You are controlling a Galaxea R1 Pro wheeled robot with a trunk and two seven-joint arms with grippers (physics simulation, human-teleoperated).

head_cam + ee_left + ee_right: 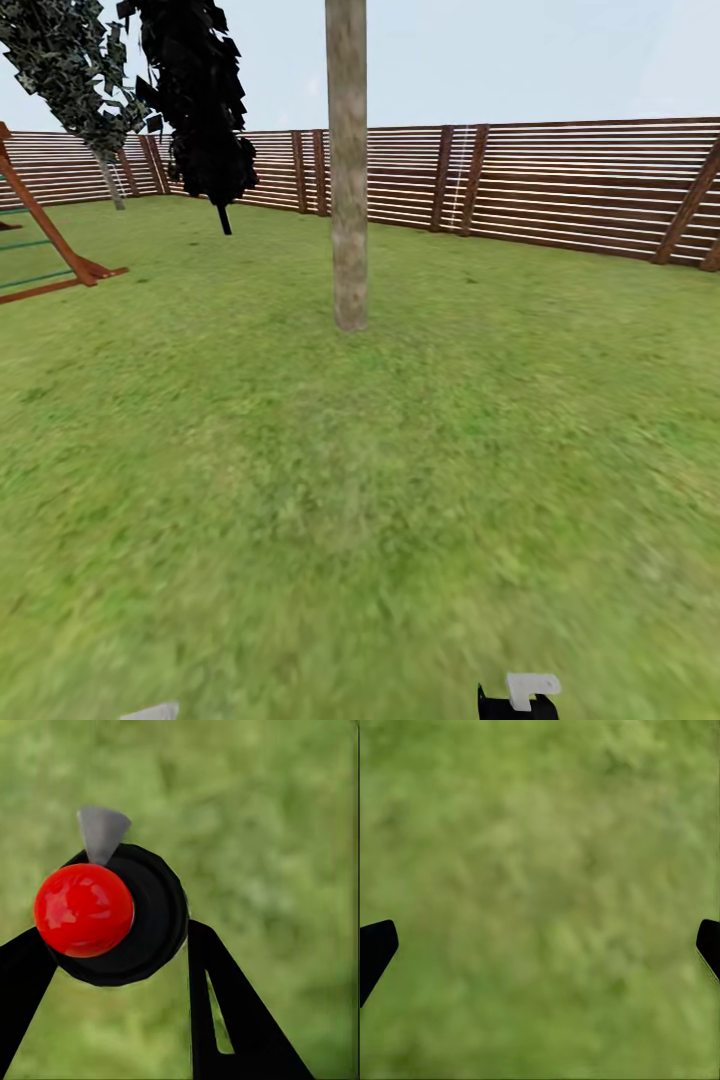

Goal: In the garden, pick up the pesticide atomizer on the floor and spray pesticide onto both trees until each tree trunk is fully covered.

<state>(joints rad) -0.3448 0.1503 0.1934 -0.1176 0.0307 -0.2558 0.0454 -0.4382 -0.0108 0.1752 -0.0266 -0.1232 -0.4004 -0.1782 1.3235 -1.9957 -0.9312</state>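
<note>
In the left wrist view my left gripper (pixel 112 937) is shut on the pesticide atomizer (pixel 112 915), a black round bottle with a glossy red top and a grey nozzle, held above blurred grass. The right gripper (pixel 540 945) is open over bare lawn, with just its black fingertips (pixel 375 949) at the frame's edges. In the head view a tree trunk (pixel 347 180), straight and tan-grey, rises from the garden lawn (pixel 400 450) ahead. A second tree (pixel 70 60) with grey-green foliage stands far left by the fence. The pesticide is out of view.
A brown slat fence (pixel 560 180) closes the lawn at the back. A dark narrow tree (pixel 205 100) stands left of the trunk, and a red-brown wooden frame (pixel 50 240) is at the far left. Small black and pale robot parts (pixel 520 698) poke in at the bottom edge.
</note>
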